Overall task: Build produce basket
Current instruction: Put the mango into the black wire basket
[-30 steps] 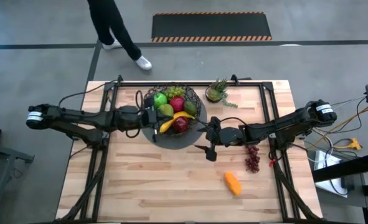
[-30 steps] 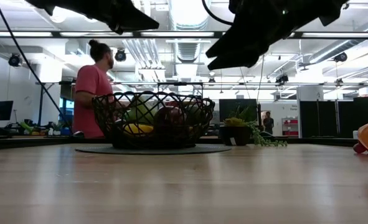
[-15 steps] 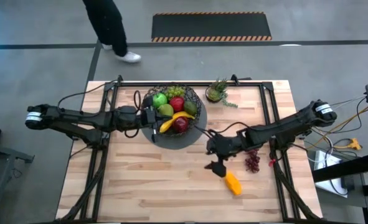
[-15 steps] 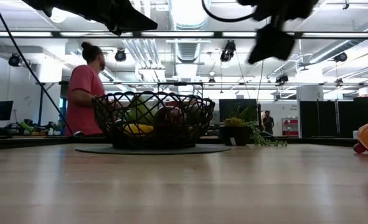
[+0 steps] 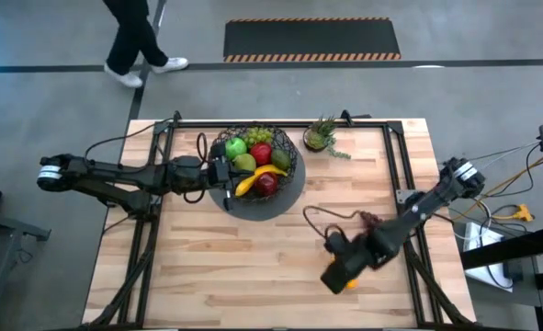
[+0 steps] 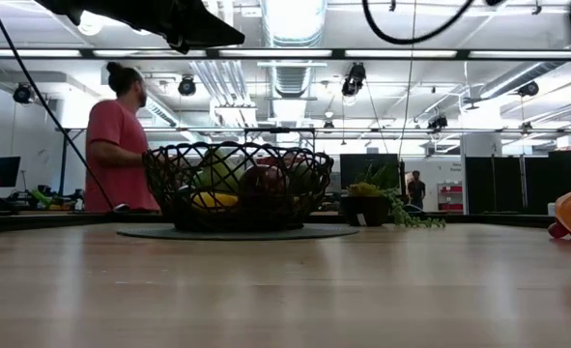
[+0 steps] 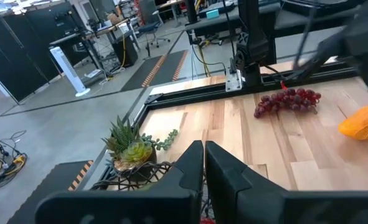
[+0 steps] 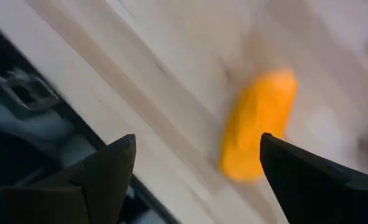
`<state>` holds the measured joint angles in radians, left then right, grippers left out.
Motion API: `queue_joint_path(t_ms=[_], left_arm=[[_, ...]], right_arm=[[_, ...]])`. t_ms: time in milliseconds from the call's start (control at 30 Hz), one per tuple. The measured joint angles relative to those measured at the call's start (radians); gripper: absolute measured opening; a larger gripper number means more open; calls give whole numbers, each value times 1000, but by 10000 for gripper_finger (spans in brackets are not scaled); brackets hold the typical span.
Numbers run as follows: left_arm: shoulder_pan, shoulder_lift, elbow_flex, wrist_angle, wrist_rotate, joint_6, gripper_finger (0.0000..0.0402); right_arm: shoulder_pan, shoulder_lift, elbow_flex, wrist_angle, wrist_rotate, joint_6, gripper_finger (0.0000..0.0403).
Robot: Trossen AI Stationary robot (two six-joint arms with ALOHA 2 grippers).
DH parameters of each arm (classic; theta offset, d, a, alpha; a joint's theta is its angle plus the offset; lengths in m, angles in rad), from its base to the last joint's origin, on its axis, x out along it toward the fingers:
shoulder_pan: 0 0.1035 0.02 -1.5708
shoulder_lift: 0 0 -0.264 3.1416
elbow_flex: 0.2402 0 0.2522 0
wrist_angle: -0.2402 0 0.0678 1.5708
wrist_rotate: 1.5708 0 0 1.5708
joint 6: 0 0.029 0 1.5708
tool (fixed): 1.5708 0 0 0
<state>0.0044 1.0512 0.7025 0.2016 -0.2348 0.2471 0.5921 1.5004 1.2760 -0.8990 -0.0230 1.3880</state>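
The black wire basket (image 5: 295,164) stands on its grey round base at the far middle of the table and holds a banana (image 5: 257,177), apples and green grapes. My left gripper (image 5: 225,175) hovers shut at the basket's left rim, its fingers (image 7: 203,152) together and empty. An orange piece (image 8: 258,124) lies on the wood near the front right. My right gripper (image 8: 197,140) hangs open above it, pointing down, one finger on either side and clear of it. Purple grapes (image 7: 287,101) lie on the table farther back.
A small potted green plant (image 5: 320,136) stands at the far edge, right of the basket. Black frame rails (image 5: 401,156) run along the table's sides. A person (image 5: 129,37) walks on the floor beyond the far left corner. Bare wood (image 5: 225,267) lies in front of the basket.
My right gripper has swung from beside the basket toward the table's near edge and a little right, passing out of the low view. It has rolled and tipped to point down over the orange piece, staying open. The person has walked left.
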Motion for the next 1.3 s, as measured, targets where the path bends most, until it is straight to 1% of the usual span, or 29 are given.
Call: queue_joint_path(t_ms=[67, 133, 200, 267, 500, 700, 1000, 1167, 1233, 1300], left_arm=[[0, 0, 0, 0, 0, 1, 0], [0, 0, 0, 0, 0, 2, 0], [0, 0, 0, 0, 0, 4, 0], [0, 0, -1, 0, 0, 6, 0], [0, 0, -2, -1, 0, 6, 0], [0, 0, -2, -1, 0, 5, 0], [0, 0, -2, -1, 0, 22, 0], [0, -1, -2, -1, 0, 22, 0], [0, -1, -3, -1, -1, 22, 0], [0, -1, -4, -1, -1, 22, 0]], right_arm=[[29, 53, 47, -82, -22, 56, 325], [47, 106, 92, -203, -32, 98, 325], [58, 155, 130, -293, -38, 118, 325], [61, 196, 154, -337, -38, 116, 325], [60, 291, 181, -323, -30, 24, 325], [60, 338, 178, -307, -29, 6, 325], [57, 410, 176, -230, -19, -46, 325], [55, 437, 175, -228, -8, -65, 324], [55, 441, 175, -223, -1, -69, 320], [55, 442, 175, -222, -1, -69, 305]])
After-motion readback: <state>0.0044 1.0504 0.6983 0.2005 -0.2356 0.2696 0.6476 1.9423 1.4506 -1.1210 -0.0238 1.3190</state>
